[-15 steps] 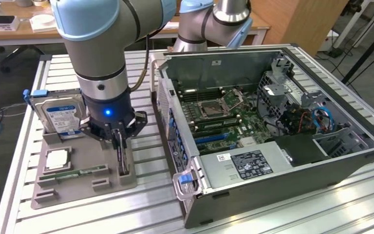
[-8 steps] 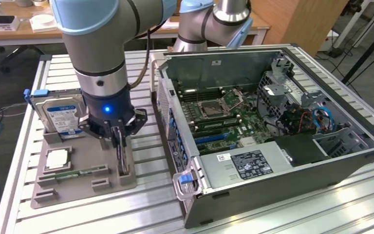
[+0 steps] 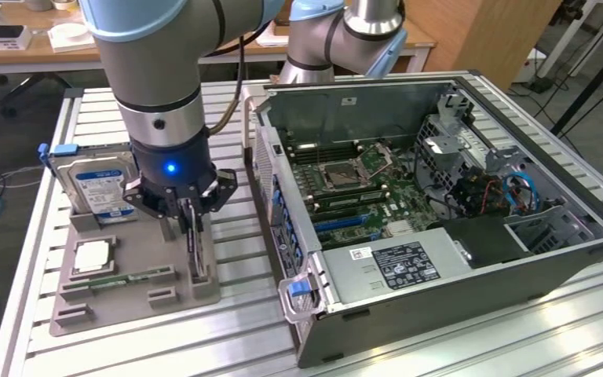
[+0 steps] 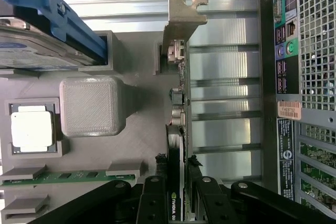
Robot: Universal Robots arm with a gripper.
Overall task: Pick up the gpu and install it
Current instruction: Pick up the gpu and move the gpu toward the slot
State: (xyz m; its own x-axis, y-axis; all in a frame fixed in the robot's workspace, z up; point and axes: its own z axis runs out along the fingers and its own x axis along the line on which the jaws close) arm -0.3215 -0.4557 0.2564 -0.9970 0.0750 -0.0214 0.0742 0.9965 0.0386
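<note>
**Exterior view: gripper set on the gpu in its tray slot**

The gripper (image 3: pixel 194 236) hangs straight down over the grey tray (image 3: pixel 134 302) on the exterior view's left. Its fingers are drawn narrow against both faces of the gpu (image 3: pixel 198 263), which stands on edge in its slot. In the wrist view the fingers (image 4: pixel 152 203) flank the gpu (image 4: pixel 177 145) at the end away from its silver bracket (image 4: pixel 184 19).

I judge this to be the pick. A good hold wants both pads flat on the card. The pull should run in line with the slot so the board does not bind, and it should stay clear of the computer case (image 3: pixel 532 271) just beside it.

The tray also holds a hard drive (image 3: pixel 100 188) on edge at its far side. A processor (image 3: pixel 92 255) sits in a square pocket, and a memory stick (image 3: pixel 123 277) lies nearer. The case lies open with its motherboard (image 3: pixel 354 188) exposed.
</note>
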